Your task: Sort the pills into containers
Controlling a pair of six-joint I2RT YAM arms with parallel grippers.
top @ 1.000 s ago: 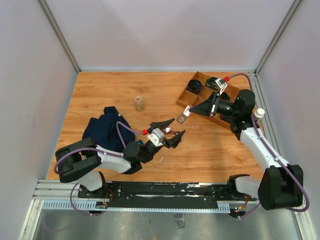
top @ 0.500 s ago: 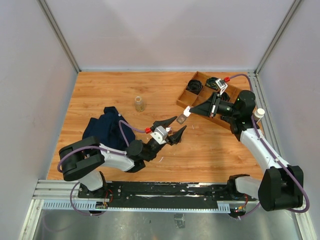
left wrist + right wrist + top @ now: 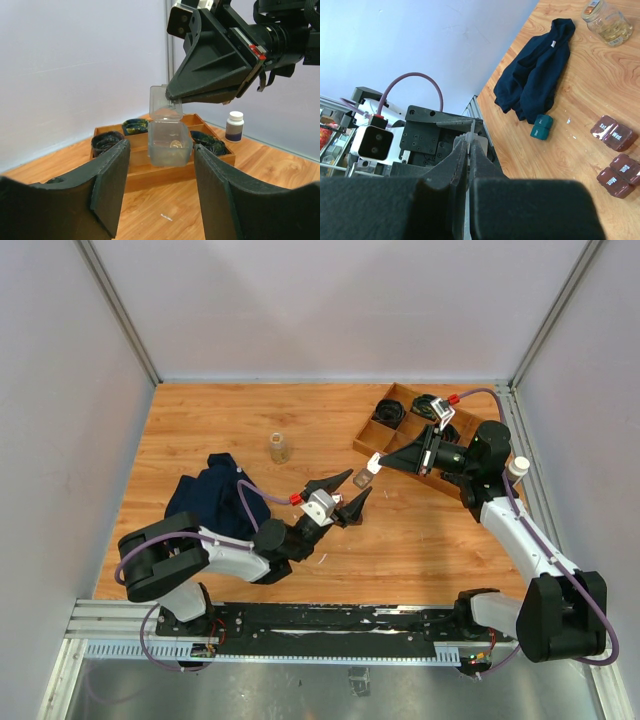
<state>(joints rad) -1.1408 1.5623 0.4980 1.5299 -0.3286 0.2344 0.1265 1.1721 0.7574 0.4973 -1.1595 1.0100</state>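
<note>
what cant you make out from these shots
- Left wrist view: the pill count in the clear box; its frosted walls blur everything except one tan shape.
- Right wrist view: the box, hidden behind the right end effector; only a thin lid edge shows.
- Top view: part of the wooden tray, covered by the right arm.
- Left wrist view: the label on the white bottle, too small.

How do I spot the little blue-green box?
Look on the wooden table for the dark blue cloth. The teal box lies at its edge. Unlike the brown boxes nearby, it alone is teal.
</note>
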